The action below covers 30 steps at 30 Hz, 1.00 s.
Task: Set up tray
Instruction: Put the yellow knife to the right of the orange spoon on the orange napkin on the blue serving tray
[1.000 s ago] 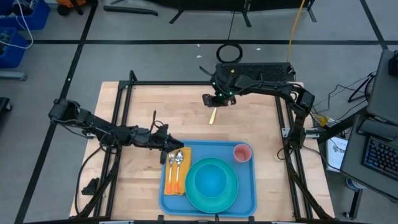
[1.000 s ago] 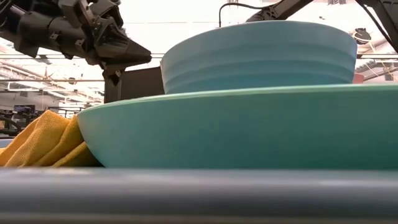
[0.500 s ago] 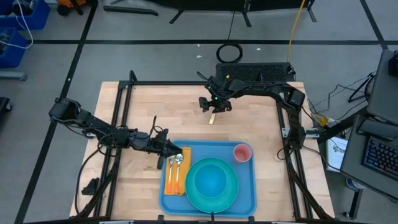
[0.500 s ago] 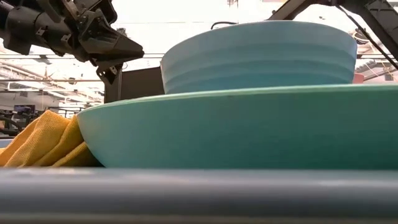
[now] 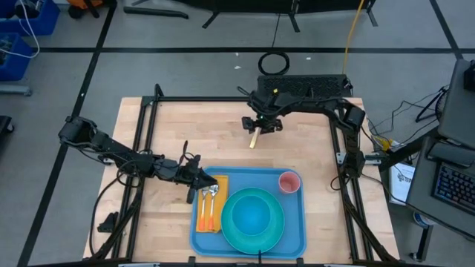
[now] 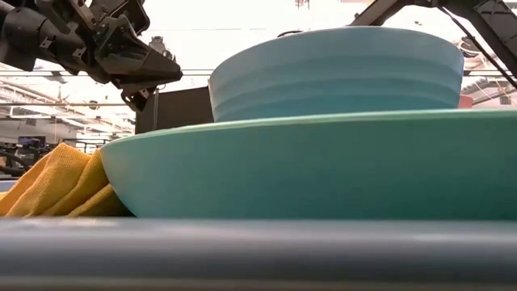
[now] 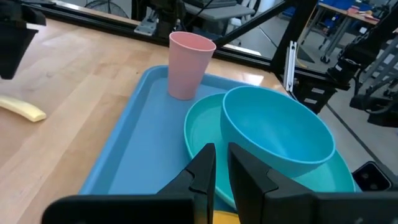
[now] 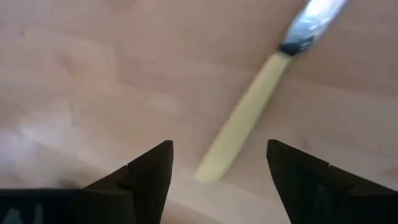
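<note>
The blue tray [image 5: 293, 204] sits at about 6 o'clock on the wooden table [image 5: 200, 133], already carrying the turquoise plate [image 5: 253, 220] with a bowl [image 7: 277, 130] on it, a pink cup [image 5: 289, 182] toward 1 o'clock of the plate, and an orange napkin [image 5: 210, 204] at 9 o'clock of the plate with a fork and spoon [image 5: 209, 202] lying on it. The one piece off the tray is a knife [image 5: 253, 138] with a pale yellow handle, well apart at 12 o'clock.

The right gripper [image 5: 261, 123] hangs directly over that knife with its jaws wide open and nothing between them; in the right wrist view the handle [image 8: 242, 124] lies diagonally across the gap. The risk, as I judge it, is that the handle is thin and flat on the wood, so fingers closing on it at an angle could pinch only an end and twist or skid it away, or scrape the table.

The left gripper [image 5: 202, 182] rests at the tray's 9 o'clock edge beside the napkin, jaws nearly closed and empty. If the knife is carried toward the napkin, the two arms could meet there, or a nudge could shift the cutlery
</note>
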### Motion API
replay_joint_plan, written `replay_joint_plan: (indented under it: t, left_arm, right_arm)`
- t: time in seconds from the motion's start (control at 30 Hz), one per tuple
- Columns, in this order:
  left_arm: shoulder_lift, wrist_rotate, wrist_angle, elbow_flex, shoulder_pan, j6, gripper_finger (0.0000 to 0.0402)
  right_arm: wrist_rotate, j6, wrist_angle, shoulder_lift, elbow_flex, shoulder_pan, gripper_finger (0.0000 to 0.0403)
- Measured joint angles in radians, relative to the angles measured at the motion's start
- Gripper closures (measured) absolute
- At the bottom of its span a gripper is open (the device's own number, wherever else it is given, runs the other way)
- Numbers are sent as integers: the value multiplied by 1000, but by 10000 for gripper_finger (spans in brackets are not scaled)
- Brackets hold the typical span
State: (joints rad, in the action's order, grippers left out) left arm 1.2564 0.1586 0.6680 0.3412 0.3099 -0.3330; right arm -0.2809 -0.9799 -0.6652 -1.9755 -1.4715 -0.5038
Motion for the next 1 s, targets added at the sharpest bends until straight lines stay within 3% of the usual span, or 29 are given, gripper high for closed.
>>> replay_joint_plan:
  t: [0.77,1.0]
  left_arm:
    - [0,1,-23,0,0,9,357]
    - [0,1,-23,0,0,10,357]
  right_arm:
    - [-10,-3,-2,-58,-1,-14,155]
    - [-27,0,12,-75,-1,-20,177]
